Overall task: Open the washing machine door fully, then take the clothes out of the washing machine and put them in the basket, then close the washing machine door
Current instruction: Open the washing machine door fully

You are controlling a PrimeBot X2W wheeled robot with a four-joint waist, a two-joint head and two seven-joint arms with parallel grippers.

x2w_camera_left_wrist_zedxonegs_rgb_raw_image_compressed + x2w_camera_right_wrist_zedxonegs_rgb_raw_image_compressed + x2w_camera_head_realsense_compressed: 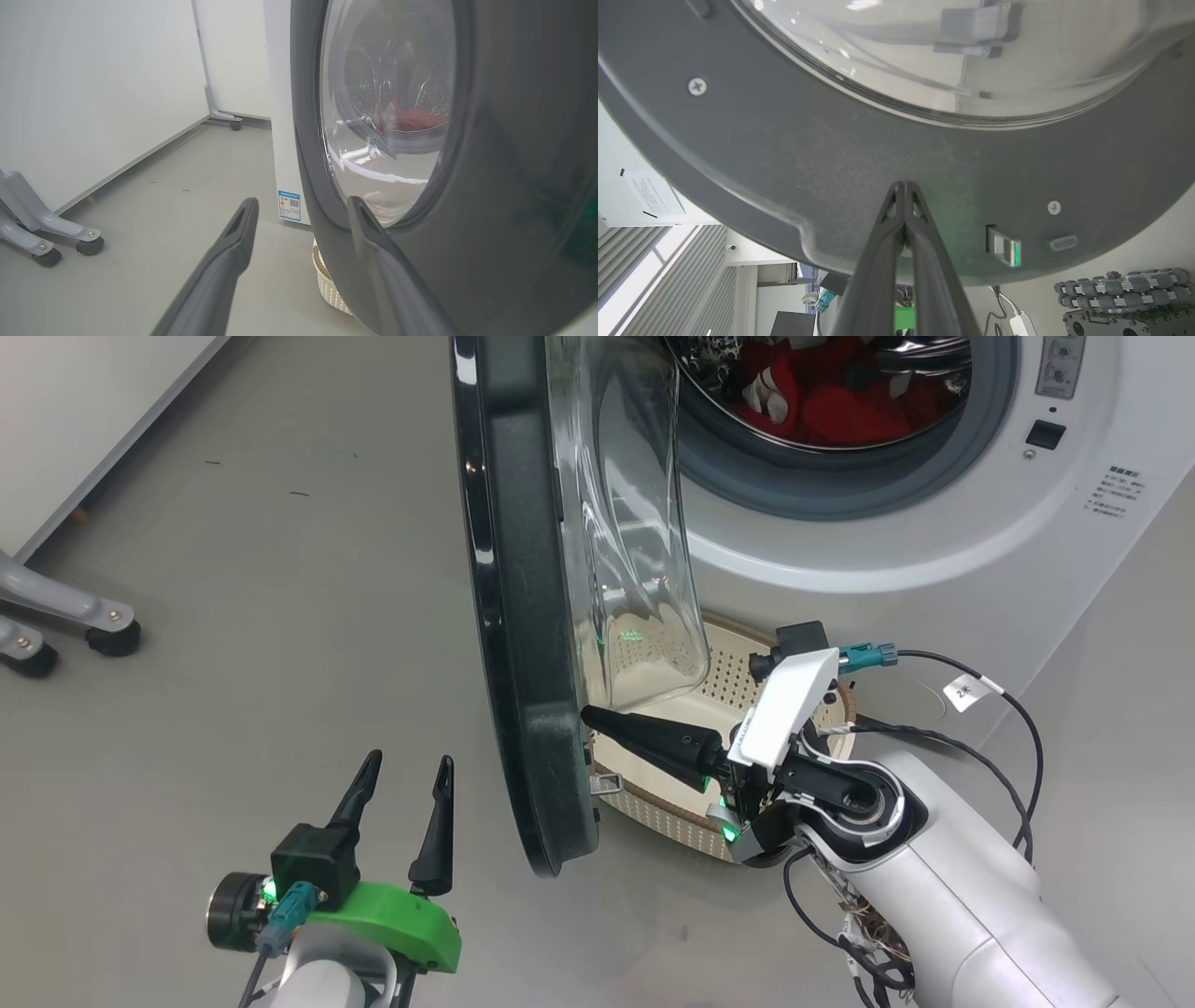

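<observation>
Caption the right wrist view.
Shut right gripper, tips against the dark grey inner rim of the round washing machine door.

There was one washing machine (pixel 934 541) with one door (pixel 523 616), one basket (pixel 738 674) and one heap of red clothes (pixel 850 411), its pieces uncountable. Two grippers showed, the left gripper (pixel 409 761) and the right gripper (pixel 590 714), each with two fingers (pixel 437 831). Two castors (pixel 114 637) were in view.

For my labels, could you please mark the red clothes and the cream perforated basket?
Red fabric clothes (pixel 854 415): head view, middle of the red fabric.
Cream perforated plastic basket (pixel 724 683): head view, inner perforated wall.
</observation>
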